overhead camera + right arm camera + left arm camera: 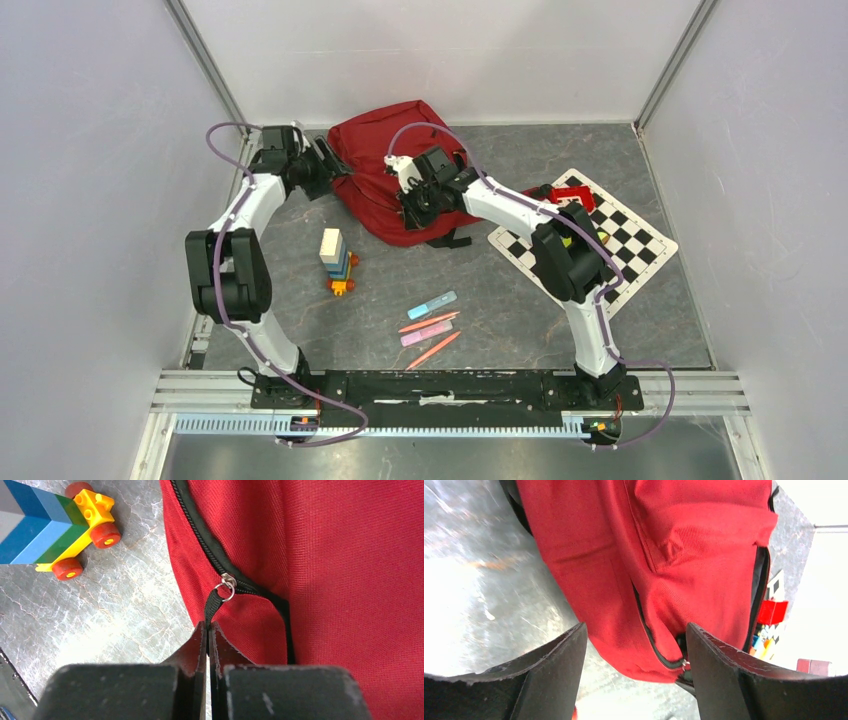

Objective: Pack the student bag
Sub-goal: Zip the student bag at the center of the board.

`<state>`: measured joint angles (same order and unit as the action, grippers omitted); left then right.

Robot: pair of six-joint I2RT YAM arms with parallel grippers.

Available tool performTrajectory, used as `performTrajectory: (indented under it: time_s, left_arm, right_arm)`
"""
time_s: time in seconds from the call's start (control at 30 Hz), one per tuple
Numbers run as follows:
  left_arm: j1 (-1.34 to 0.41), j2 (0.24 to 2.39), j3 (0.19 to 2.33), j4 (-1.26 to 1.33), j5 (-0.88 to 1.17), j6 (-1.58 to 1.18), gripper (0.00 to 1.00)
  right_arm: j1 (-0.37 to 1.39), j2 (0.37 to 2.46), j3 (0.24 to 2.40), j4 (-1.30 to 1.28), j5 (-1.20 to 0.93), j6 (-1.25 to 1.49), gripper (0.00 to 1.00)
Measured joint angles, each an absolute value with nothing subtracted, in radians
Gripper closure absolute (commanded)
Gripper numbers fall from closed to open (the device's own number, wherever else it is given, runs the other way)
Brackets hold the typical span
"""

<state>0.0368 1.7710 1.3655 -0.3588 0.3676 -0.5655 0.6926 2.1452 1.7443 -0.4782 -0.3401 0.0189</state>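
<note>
Items as I see them from the console:

1. Student bag: dark red fabric, lying flat on the grey marbled table at the far middle. It lies between my two claws, with a black zip line along its near-left side.
2. Left gripper: at the bag's left edge, jaws wide apart. Red fabric and the zip show between the fingers; I cannot tell whether either finger touches the bag.
3. Right gripper: over the bag's near side, fingers pressed together on the black zip pull, which hangs from a small silver ring.
4. Toy block car: stacked coloured bricks on red wheels, near and left of the bag, apart from it.
5. Pens and markers: loose cluster, near middle.
6. Chequered board: right side, partly under the right arm.
7. Small red box: on the board's far corner.
</note>
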Motion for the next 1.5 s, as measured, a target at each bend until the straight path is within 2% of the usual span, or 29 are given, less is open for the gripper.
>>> performTrajectory:
  time_s: [0.23, 0.37, 0.57, 0.7, 0.77, 1.17, 1.5]
  left_arm:
    - [-0.018, 1.748, 1.281, -0.349, 0.401, -0.641, 0.22]
    - [-0.043, 1.755, 1.274, -0.352, 0.411, -0.662, 0.28]
    - [-0.051, 1.8, 1.287, -0.368, 0.423, -0.665, 0.49]
    - [-0.05, 1.826, 1.298, -0.387, 0.424, -0.661, 0.85]
    - [-0.05, 1.829, 1.299, -0.395, 0.421, -0.658, 0.98]
    - [-0.038, 1.827, 1.348, -0.446, 0.398, -0.576, 0.98]
    - [0.099, 1.826, 1.383, -0.485, 0.5, -0.481, 0.98]
  right_arm:
    - [0.701, 2.145, 1.744, -0.468, -0.339, 0.03, 1.0]
    - [0.704, 2.145, 1.744, -0.464, -0.336, 0.03, 1.0]
    - [0.707, 2.145, 1.744, -0.464, -0.32, 0.029, 1.0]
    - [0.712, 2.145, 1.744, -0.465, -0.276, 0.028, 1.0]
    - [0.717, 2.144, 1.744, -0.466, -0.235, 0.025, 1.0]
    - [0.738, 2.09, 1.764, -0.561, 0.012, 0.04, 1.0]
    - [0.728, 2.016, 1.758, -0.633, 0.039, 0.081, 1.0]
